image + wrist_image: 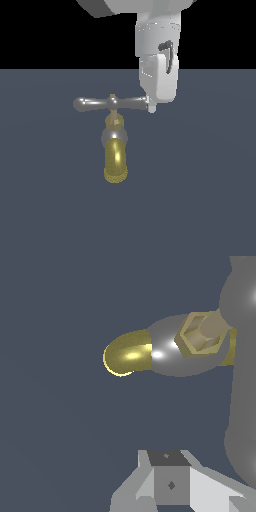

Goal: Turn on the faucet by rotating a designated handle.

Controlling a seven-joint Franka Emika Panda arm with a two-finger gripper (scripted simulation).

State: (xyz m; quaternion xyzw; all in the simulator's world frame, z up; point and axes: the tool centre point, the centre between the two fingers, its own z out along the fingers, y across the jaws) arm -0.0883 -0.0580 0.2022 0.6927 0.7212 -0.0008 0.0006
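**Gripper at the crossbar's end**

The faucet (115, 145) stands alone on the dark floor (200, 210), spout toward the exterior camera. Its handle (111, 103) lies level, long axis running left-right in the exterior view. The gripper (151, 107) touches the handle's right end; whether its jaws are spread or closed cannot be told.

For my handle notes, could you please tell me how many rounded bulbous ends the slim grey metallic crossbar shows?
2: one free bulbous end at the exterior view's left, one at its right beside the white robot hand.
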